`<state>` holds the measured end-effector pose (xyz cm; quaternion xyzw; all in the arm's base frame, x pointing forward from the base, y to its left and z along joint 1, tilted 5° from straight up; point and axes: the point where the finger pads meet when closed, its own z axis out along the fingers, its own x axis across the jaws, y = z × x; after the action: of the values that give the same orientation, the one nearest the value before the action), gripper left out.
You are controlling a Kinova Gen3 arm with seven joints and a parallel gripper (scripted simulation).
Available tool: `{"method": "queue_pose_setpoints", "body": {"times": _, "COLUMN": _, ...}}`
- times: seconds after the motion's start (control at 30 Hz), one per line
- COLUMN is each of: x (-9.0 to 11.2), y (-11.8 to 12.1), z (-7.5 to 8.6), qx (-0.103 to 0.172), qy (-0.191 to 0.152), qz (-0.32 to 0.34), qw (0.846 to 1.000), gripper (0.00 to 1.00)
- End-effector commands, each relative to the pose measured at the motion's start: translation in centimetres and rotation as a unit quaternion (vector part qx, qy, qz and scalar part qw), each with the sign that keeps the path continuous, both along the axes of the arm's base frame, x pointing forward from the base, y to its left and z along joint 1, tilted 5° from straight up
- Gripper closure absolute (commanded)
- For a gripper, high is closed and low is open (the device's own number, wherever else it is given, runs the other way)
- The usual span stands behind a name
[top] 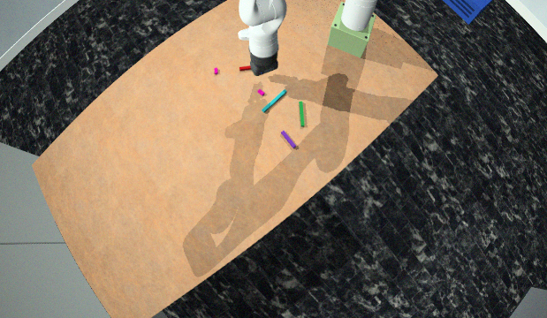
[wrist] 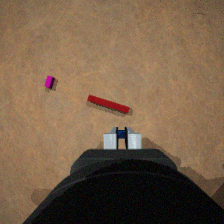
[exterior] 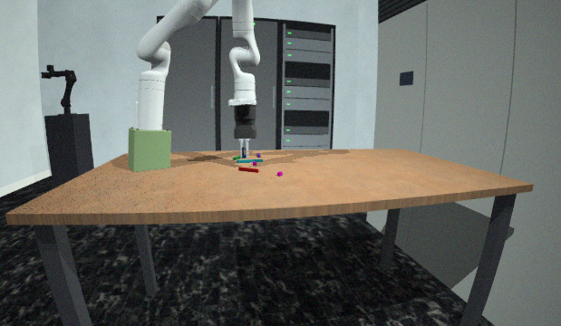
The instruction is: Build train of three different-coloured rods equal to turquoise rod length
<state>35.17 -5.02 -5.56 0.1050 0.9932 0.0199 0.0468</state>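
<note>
I see the gripper (wrist: 120, 136) clenched on a small blue rod (wrist: 120, 134), pinched between the two light fingers in the wrist view. Only a sliver of blue shows between them. The tool points straight down and hangs above the table (exterior: 398, 181), not touching it as far as the exterior view shows.

Red rod (wrist: 108, 104) lies flat on the wood just ahead of the fingertips in the wrist view, slightly tilted, apart from the held blue piece. In the top view the red rod (top: 245, 68) is partly hidden under the wrist; only its left end shows.

One magenta rod (top: 216, 71) sits alone to the left of the red one, a clear gap between them. The wrist view has the same piece (wrist: 49, 81) up and left of red.

A second magenta rod (top: 261, 92) lies just beside the upper-left side of the turquoise rod (top: 274, 101); I cannot tell if they touch. Turquoise runs diagonally. Green rod (top: 301, 114) is to its right, nearly upright in the frame, separate. Purple rod (top: 288, 139) is nearer the table's right edge, below green, separate too.

Arm stands on a light green pedestal (top: 344, 41) at the far edge of the table.
</note>
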Motion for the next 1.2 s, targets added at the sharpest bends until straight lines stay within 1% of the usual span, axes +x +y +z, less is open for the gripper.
{"method": "queue_pose_setpoints", "body": {"times": 0.0, "x": -0.2, "y": 0.8, "z": -1.4, "qx": 0.006, "qy": 0.006, "qz": 0.001, "qw": 1.000, "gripper": 0.76}}
{"method": "queue_pose_setpoints", "body": {"times": 0.3, "x": -0.1, "y": 0.9, "z": -2.3, "qx": 0.006, "qy": 0.005, "qz": 0.009, "qw": 1.000, "gripper": 0.76}}
{"method": "queue_pose_setpoints", "body": {"times": 0.37, "x": -0.3, "y": 0.9, "z": -2.4, "qx": 0.006, "qy": 0.009, "qz": 0.005, "qw": 1.000, "gripper": 0.76}}
{"method": "queue_pose_setpoints", "body": {"times": 1.17, "x": -0.4, "y": 0.9, "z": -2.4, "qx": 0.006, "qy": 0.009, "qz": 0.005, "qw": 1.000, "gripper": 0.76}}
